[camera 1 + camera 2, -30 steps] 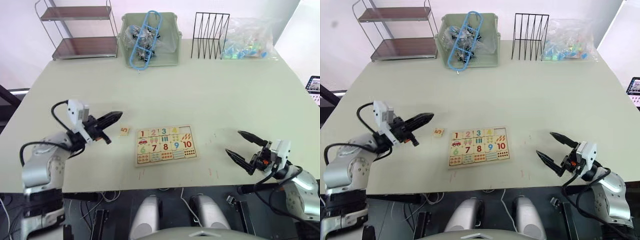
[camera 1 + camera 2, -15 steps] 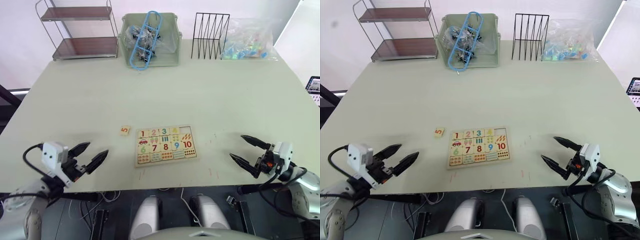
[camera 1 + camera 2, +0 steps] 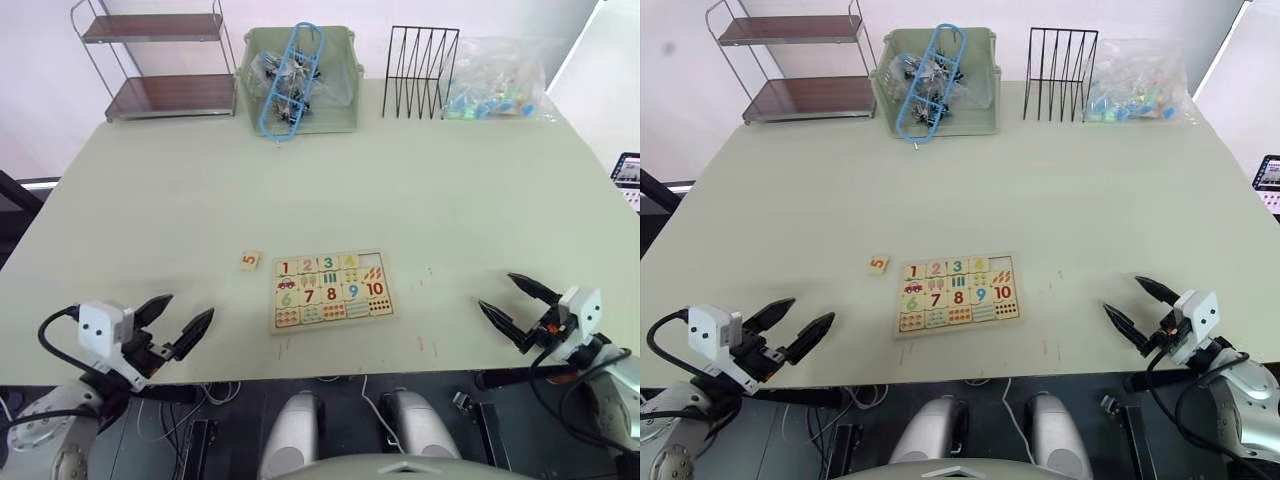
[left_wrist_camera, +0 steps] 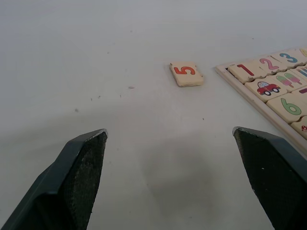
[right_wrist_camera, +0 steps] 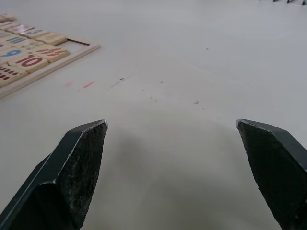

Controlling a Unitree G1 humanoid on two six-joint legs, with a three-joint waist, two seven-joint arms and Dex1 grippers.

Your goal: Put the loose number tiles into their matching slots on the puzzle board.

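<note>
The puzzle board (image 3: 330, 290) lies flat near the table's front middle, with numerals 1 to 4 seated in its upper row. The slot (image 3: 371, 260) at that row's right end looks bare. One loose number tile (image 3: 250, 261), a red 5, rests on the table just left of the board and also appears ahead of my left fingers as the tile (image 4: 186, 74). My left gripper (image 3: 190, 306) hovers open and empty at the front left edge, well short of the tile. My right gripper (image 3: 496, 290) is open and empty to the right of the board (image 5: 29, 57).
Along the table's far edge stand a metal shelf (image 3: 160, 65), a green bin (image 3: 300, 80) with a blue hanger, a black wire rack (image 3: 420, 70) and a clear bag (image 3: 495, 80). A dark device (image 3: 628, 168) sits beyond the right edge.
My left gripper has pulled back from beside the 5 tile to the front left edge and opened wide. The right gripper has drifted slightly right. The tile has not moved.
</note>
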